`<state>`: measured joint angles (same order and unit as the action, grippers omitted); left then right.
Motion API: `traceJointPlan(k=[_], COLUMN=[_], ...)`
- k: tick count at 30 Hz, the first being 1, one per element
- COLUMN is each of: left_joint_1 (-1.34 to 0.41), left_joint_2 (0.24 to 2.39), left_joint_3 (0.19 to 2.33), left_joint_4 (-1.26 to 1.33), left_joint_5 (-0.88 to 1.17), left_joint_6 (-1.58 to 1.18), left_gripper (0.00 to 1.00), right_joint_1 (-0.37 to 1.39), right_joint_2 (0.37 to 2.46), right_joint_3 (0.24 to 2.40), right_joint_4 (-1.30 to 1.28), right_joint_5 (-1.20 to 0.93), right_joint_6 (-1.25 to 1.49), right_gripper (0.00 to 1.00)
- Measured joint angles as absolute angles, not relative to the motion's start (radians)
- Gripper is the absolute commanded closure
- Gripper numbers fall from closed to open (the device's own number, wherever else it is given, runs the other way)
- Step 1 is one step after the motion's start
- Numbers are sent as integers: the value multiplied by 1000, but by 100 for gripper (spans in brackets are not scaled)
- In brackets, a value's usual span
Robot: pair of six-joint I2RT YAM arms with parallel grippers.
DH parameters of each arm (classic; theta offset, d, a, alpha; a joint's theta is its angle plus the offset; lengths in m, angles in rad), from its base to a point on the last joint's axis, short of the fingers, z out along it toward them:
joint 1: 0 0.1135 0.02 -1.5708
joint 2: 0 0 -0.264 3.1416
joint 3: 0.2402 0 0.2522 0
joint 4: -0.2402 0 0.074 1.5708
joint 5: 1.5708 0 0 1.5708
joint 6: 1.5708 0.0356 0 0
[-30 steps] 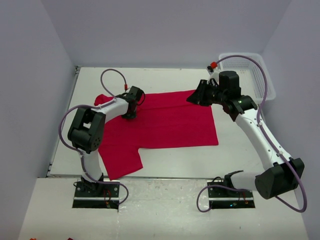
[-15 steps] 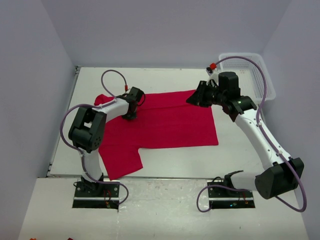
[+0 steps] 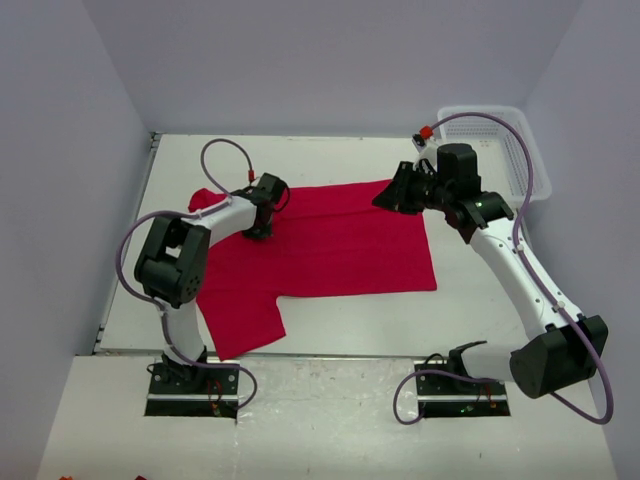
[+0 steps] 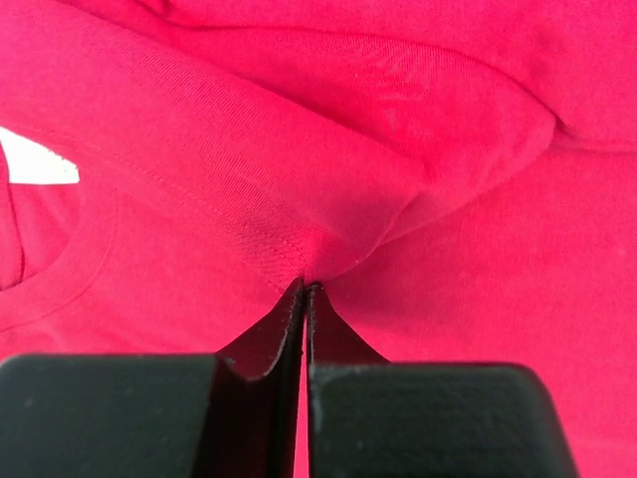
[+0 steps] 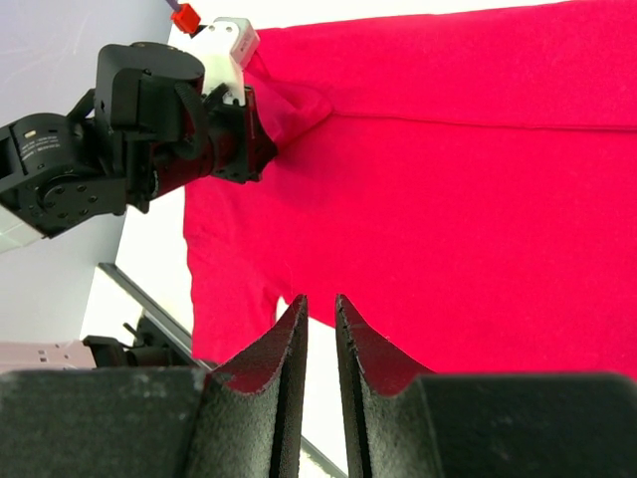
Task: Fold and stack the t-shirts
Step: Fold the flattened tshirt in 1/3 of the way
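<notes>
A bright red t-shirt (image 3: 330, 245) lies spread flat on the white table, one sleeve hanging toward the near edge. My left gripper (image 3: 258, 228) is down on its far left part by the collar. In the left wrist view that gripper (image 4: 305, 287) is shut on a pinched-up fold of the t-shirt (image 4: 448, 249), with the white neck label (image 4: 40, 164) to the left. My right gripper (image 3: 385, 198) hovers over the shirt's far right corner. Its jaws (image 5: 319, 299) stand a narrow gap apart with nothing between them, and the t-shirt (image 5: 448, 199) lies beyond.
A white mesh basket (image 3: 535, 165) stands at the far right corner of the table. Grey walls close in the left, back and right sides. The left arm (image 5: 149, 129) shows in the right wrist view at the shirt's far side.
My left gripper has closed on the fold of cloth by the collar. Neither arm has visibly shifted, and the shirt lies as before.
</notes>
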<state>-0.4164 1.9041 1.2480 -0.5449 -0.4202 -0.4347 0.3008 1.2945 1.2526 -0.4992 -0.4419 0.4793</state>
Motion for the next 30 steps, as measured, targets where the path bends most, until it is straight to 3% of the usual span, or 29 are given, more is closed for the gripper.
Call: traceJointPlan(k=[30], left_joint_1=[-646], left_joint_2=[1832], left_joint_3=[1260], left_joint_4=[-736], left_joint_5=[-442], left_joint_6=[-619], left_gripper=[100], right_joint_1=[301], right_joint_2=[1261], right_joint_3=[1252], right_joint_4=[-501], right_joint_5=[-449], right_joint_6=[482], right_gripper=[82])
